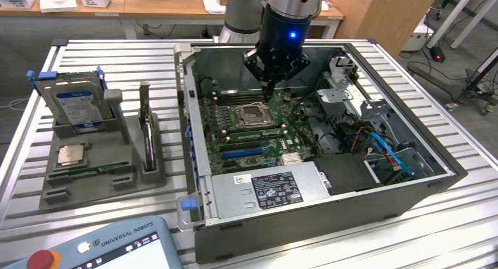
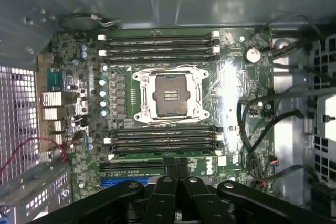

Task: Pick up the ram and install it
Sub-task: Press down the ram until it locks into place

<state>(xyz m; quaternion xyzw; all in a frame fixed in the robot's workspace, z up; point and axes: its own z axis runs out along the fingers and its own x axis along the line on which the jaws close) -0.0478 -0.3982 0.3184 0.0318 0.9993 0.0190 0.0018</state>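
My gripper [image 1: 267, 94] hangs inside the open computer case [image 1: 435, 164], well above the motherboard [image 1: 249, 135] and over the near memory slots. In the wrist view its fingertips [image 2: 177, 162] are pressed together with nothing between them, over the slots [image 2: 163, 142] beside the empty processor socket [image 2: 169, 97]. A thin green strip that looks like the ram [image 1: 78, 172] lies in the grey holder [image 1: 55, 196] at the exterior view's left, well away from the gripper.
The holder also carries a hard drive [image 1: 78, 105], a square silver chip [image 1: 70, 154] and an upright dark card [image 1: 146, 135]. A power supply [image 1: 269, 190], drive cage [image 1: 346, 94] and cables [image 1: 385, 152] crowd the case. A teach pendant [image 1: 101, 245] lies at the front.
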